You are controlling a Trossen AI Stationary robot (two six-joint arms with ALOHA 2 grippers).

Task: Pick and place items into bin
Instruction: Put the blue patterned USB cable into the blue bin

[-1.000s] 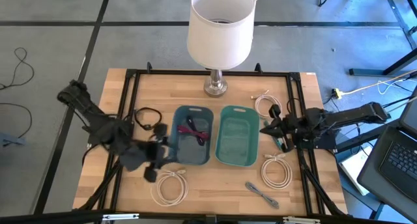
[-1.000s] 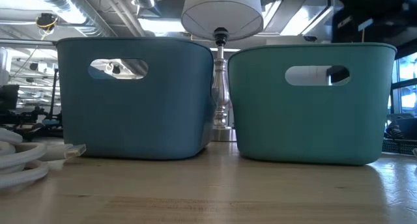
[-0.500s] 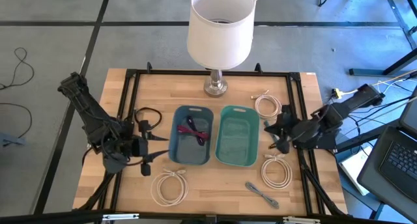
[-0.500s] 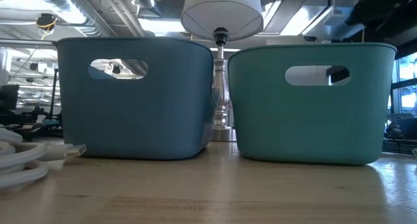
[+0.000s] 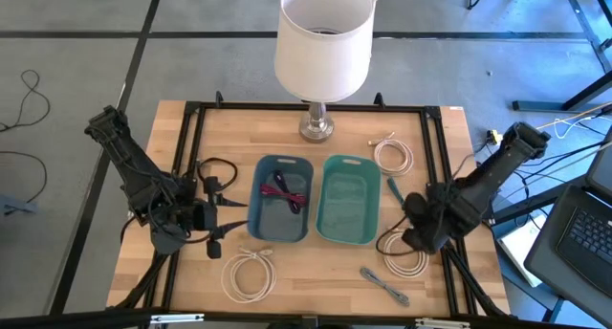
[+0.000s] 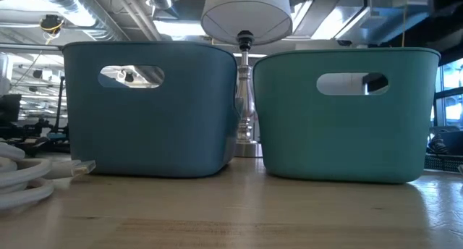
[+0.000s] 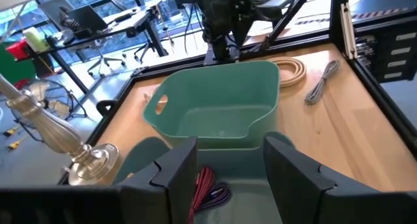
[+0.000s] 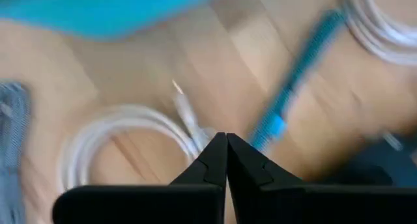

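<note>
The dark blue bin (image 5: 282, 200) holds the red and purple straps (image 5: 285, 191), which also show in the left wrist view (image 7: 208, 188). The teal bin (image 5: 349, 201) stands beside it. My left gripper (image 5: 216, 221) is open and empty left of the blue bin (image 7: 231, 165). My right gripper (image 5: 417, 235) is shut and empty (image 8: 227, 139) above the near-right white coil (image 5: 406, 253). The teal strap (image 5: 392, 188) lies flat on the table right of the teal bin. A second white coil (image 5: 392, 155) lies far right, a third (image 5: 247, 273) near left. The grey strap (image 5: 384, 283) and the black cable loop (image 5: 216, 170) lie on the table.
The white-shaded lamp (image 5: 323, 37) stands at the table's far middle, its metal base (image 5: 316, 128) behind the bins. A black frame (image 5: 191, 114) runs round the tabletop. In the low view both bins (image 6: 148, 108) fill the middle, with a white coil (image 6: 22, 180) at the left.
My right gripper has gone from beside the teal strap toward the table's near edge and now stands over the near-right white coil. My left gripper drew back a little toward the table's left edge, away from the blue bin, then kept still.
</note>
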